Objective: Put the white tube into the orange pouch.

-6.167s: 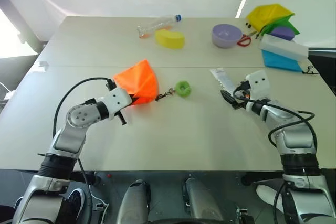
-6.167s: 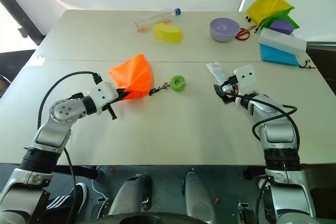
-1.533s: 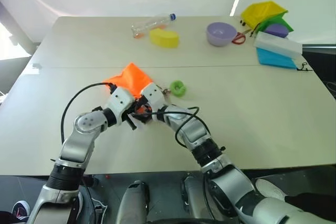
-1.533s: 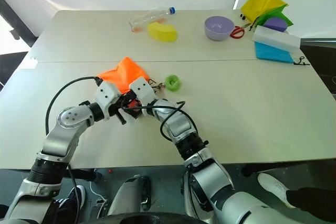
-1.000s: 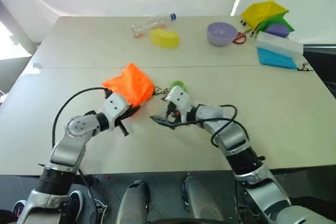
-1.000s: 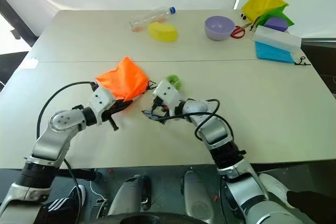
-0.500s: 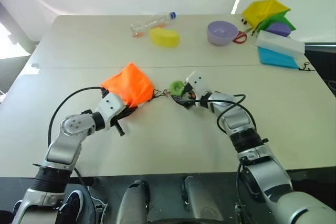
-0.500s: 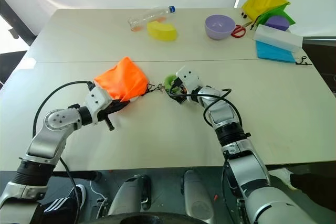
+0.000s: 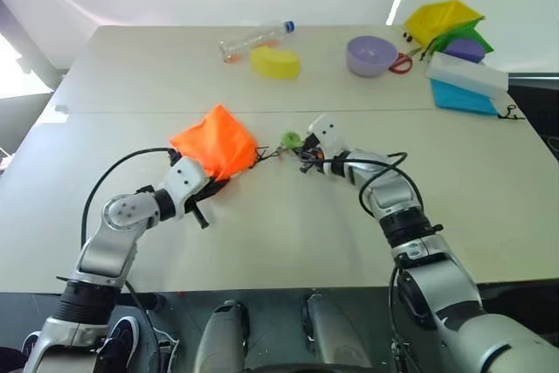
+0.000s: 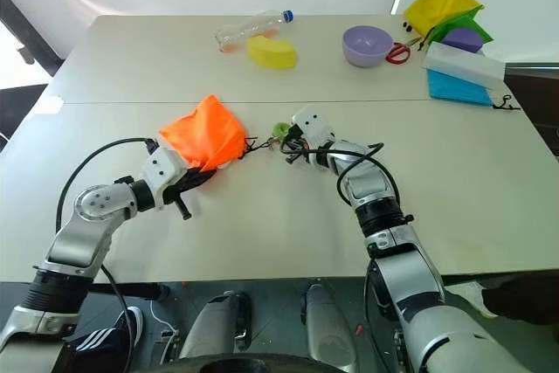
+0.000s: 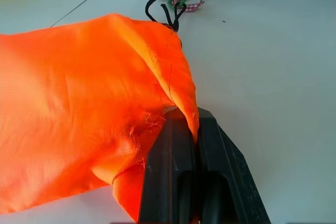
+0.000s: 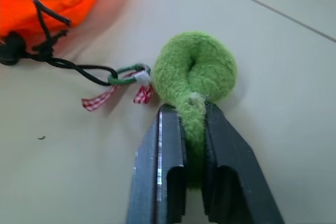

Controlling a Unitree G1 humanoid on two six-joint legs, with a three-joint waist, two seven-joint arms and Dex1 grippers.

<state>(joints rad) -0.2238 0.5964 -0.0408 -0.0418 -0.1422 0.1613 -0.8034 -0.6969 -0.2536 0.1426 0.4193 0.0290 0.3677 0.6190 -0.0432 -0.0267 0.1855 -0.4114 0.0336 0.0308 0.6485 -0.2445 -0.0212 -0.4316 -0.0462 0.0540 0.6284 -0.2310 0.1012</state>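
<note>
I am pinching a fold of the pouch (image 11: 79, 87) in my left end effector (image 11: 191, 129), whose fingers (image 11: 165, 177) are pressing tight together on the orange fabric near the bag's lower edge. The pouch is sitting bunched and peaked on the table (image 9: 288, 233), near its middle, with its dark cord (image 12: 73, 66) trailing away toward my right side.

My right end effector (image 12: 193, 114) is clamping down on a fuzzy green ring (image 12: 197, 69), its fingers (image 12: 160, 156) squeezing the ring's near side between them. The ring is lying on the table just beside the end of the cord, where a small green loop (image 12: 126, 74) and a bit of red checked ribbon (image 12: 97, 100) are tied on.

I cannot see the tube anywhere on the table, and I cannot tell whether it is lying inside the pouch, since the fabric is hiding whatever it is holding.

Along the far edge of the table a clear bottle (image 9: 253, 38) is lying on its side, touching a yellow sponge (image 9: 275, 62). Further to the right a purple bowl (image 9: 370, 55) is standing with red scissors (image 9: 402, 64) just beside it. At the far right corner a long white box (image 9: 470, 74) is resting on a blue cloth pouch, with yellow (image 9: 445, 19) and green (image 9: 463, 38) cloth bags heaped behind them.
</note>
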